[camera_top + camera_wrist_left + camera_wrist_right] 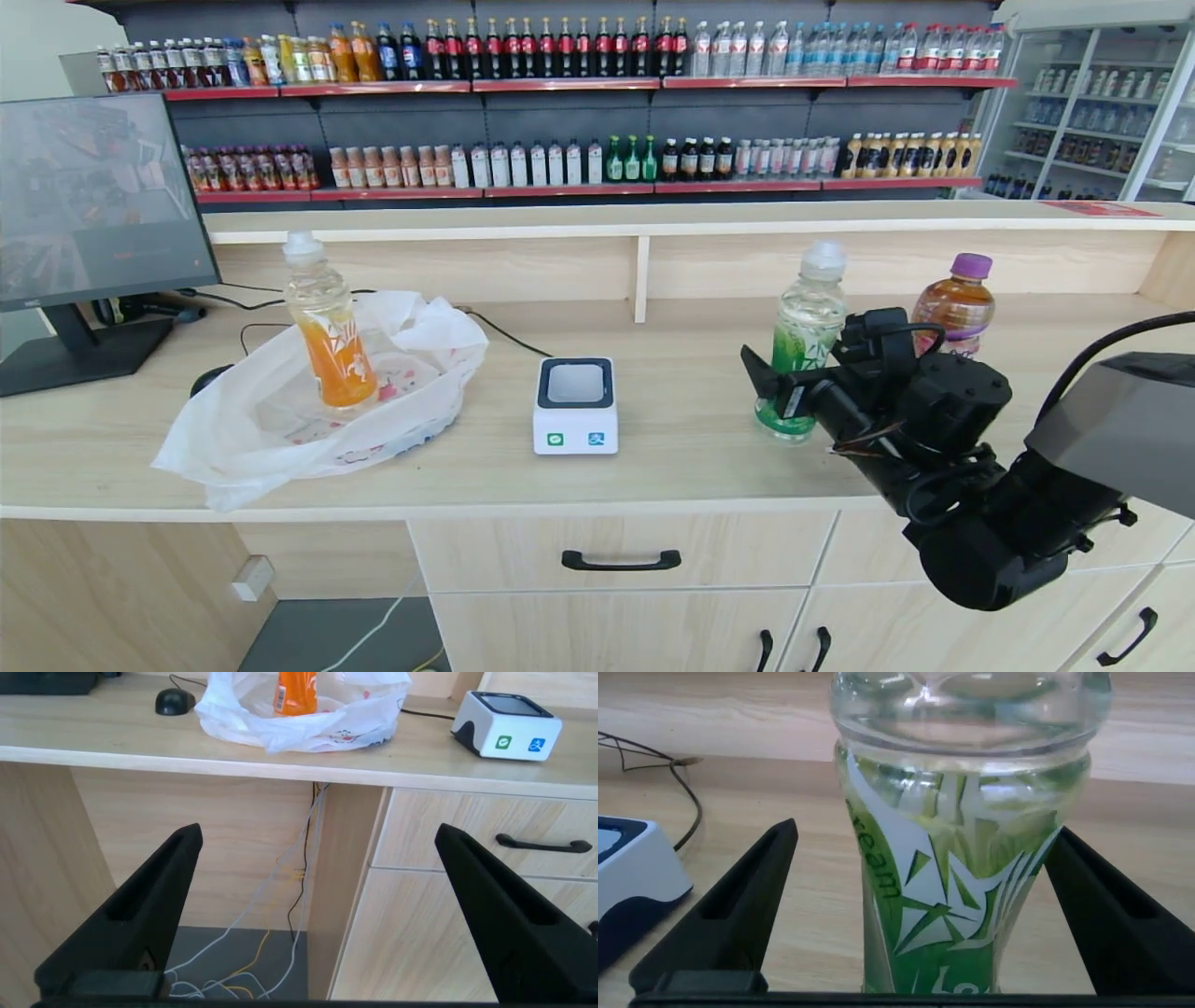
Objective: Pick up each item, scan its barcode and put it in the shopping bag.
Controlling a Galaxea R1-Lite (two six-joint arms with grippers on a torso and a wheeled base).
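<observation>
One shopping bag point(224, 448) lies at nine o'clock of the scanner, with one orange drink bottle point(327, 327) upright inside. Two bottles stand at three o'clock. My right gripper point(920, 933) is spread around the green-labelled bottle point(808, 317), the purple-capped bottle point(954, 303) just beyond. By my reckoning, closing comes next. My left gripper point(318, 924) hangs spread below the counter. One scanner point(575, 406).

The scanner point(575, 404) bore two small square signs on its front: a green sign point(555, 439) and, at its 3 o'clock, a blue sign point(596, 439), each with a white symbol too small to make out. At the scanner's 3 o'clock, the green bottle point(805, 341) wore a green label point(957, 915) with white shards and slanted white lettering, only partly in view. At 9 o'clock, the orange bottle point(329, 322) had an orange label point(341, 364) with no legible words.
</observation>
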